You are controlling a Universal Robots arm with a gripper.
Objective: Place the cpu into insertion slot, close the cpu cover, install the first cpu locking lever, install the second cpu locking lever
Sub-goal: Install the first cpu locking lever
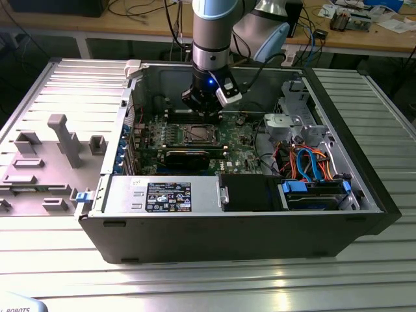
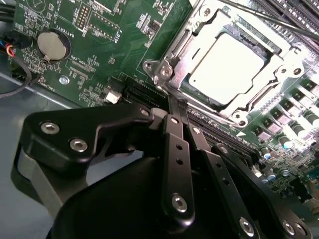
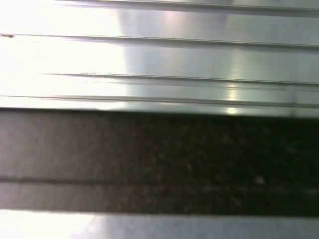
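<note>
Claw [image 2: 174, 107] clenched, fingers pressed together, grasping nothing, hovering just beside socket corner. Cpu [image 2: 227, 67] seated in insertion slot [image 2: 279, 79]; cpu cover [image 2: 199, 27] lies down over it, framing chip. In exterior view, claw [image 1: 209, 112] sits above motherboard [image 1: 237, 140] inside computer case [image 1: 364, 195]. Judgement: placing and cover steps look done; locking-lever stage in hand. Next move calls for fine tip alignment on thin lever wire.

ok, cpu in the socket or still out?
In. The cpu lies flat inside the socket, with the silver cover frame down around it.
</note>
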